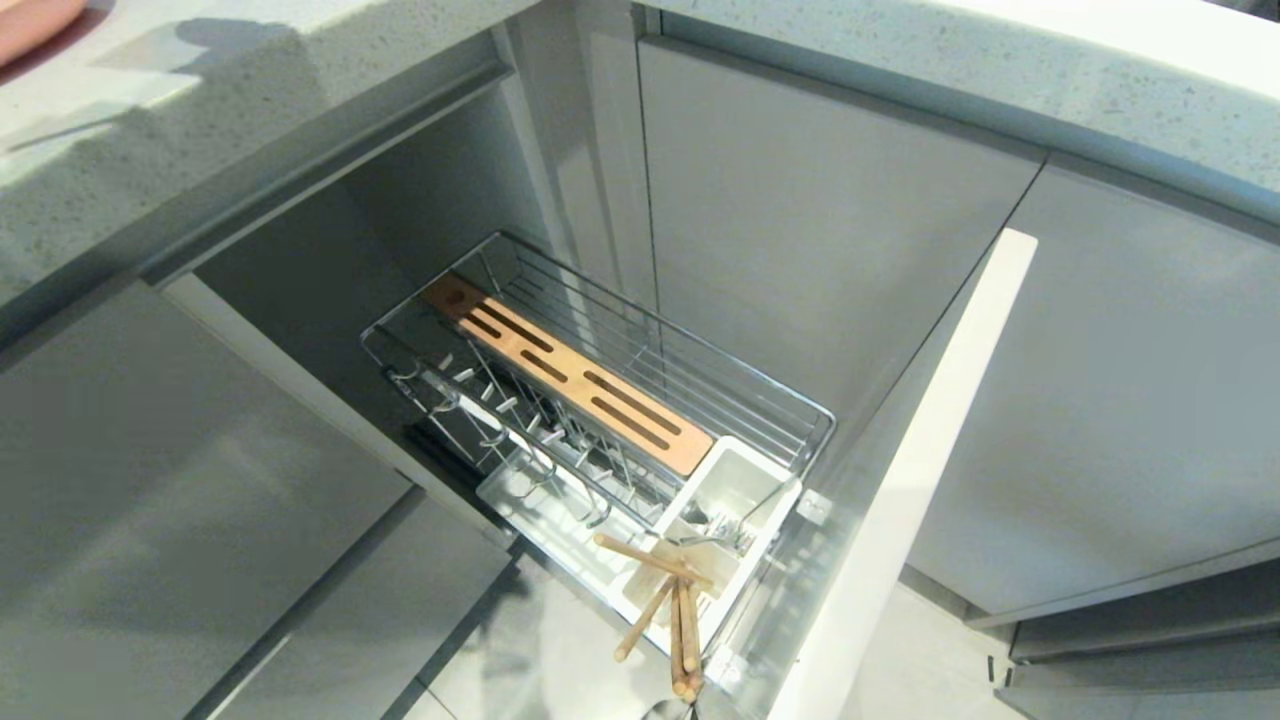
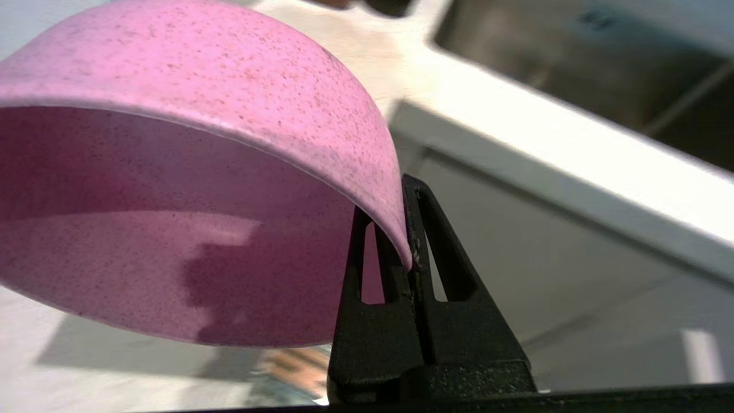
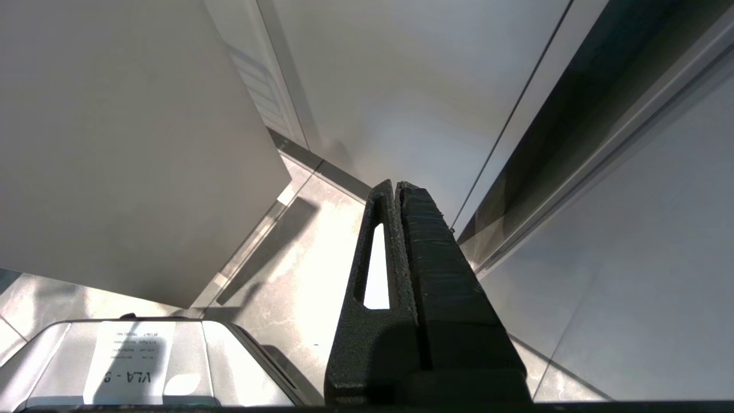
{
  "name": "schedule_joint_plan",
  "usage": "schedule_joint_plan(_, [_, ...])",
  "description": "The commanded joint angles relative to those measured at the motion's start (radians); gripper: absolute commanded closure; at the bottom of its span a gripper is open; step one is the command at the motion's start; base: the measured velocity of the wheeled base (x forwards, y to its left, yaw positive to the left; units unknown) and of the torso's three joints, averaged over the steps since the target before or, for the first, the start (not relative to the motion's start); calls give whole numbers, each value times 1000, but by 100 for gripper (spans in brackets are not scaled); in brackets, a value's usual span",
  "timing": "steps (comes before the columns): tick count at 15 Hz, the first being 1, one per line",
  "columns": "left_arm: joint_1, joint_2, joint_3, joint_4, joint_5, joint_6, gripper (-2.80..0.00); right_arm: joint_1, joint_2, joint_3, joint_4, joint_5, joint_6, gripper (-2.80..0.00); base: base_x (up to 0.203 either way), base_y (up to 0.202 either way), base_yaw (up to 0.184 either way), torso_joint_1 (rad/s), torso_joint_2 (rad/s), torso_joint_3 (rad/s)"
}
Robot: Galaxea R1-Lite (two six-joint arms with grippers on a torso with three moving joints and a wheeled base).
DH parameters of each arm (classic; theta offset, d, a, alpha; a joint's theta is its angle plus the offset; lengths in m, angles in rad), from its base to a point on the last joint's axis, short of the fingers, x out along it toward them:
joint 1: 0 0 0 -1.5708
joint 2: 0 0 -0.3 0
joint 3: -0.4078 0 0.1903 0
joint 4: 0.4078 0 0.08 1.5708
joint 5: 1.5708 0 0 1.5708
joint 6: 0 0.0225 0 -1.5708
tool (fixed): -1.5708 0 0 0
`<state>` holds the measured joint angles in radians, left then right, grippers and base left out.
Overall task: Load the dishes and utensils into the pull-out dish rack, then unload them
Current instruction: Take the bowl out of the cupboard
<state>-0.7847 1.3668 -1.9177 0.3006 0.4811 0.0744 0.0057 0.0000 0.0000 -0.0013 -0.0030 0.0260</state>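
Observation:
My left gripper [image 2: 385, 196] is shut on the rim of the pink bowl [image 2: 172, 172]: one finger is inside the wall, the other outside. The bowl hangs tilted, its opening turned toward the camera. Neither of them shows in the head view. There, the pull-out dish rack [image 1: 640, 340] stands drawn out, its prongs bare, with a slotted wood strip [image 1: 570, 380] along it. Wooden chopsticks [image 1: 680, 610] lean out of the white utensil box [image 1: 745, 480], and a bit of silver metal [image 1: 720, 530] lies beside them. My right gripper [image 3: 395, 186] is shut and empty, low over the floor.
The rack's pale front panel [image 1: 900, 480] juts out at its right. Grey cabinet fronts [image 1: 830, 230] close in the rack on both sides under the speckled countertop [image 1: 1000, 60]. A pink dish edge [image 1: 30, 20] shows at the counter's far left. The robot's base [image 3: 126, 367] is beside the right gripper.

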Motion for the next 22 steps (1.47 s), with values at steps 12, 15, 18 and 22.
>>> schedule_joint_plan(12, [724, -152, -17, 160, -95, 215, 0, 0, 0, 2, 0, 0, 0, 0, 0, 0, 0, 0, 0, 0])
schedule_joint_plan(15, [904, -154, -33, 223, -254, 226, 0, 0, 0, 1, 0, 0, 0, 0, 0, 0, 0, 0, 0, 0])
schedule_joint_plan(18, [950, -147, -43, 354, -369, 228, 0, 0, 0, 1, 0, 0, 0, 0, 0, 0, 0, 0, 0, 0])
schedule_joint_plan(22, [973, -87, -48, 390, -390, 219, 0, 1, 0, 1, 0, 0, 0, 0, 0, 0, 0, 0, 0, 0])
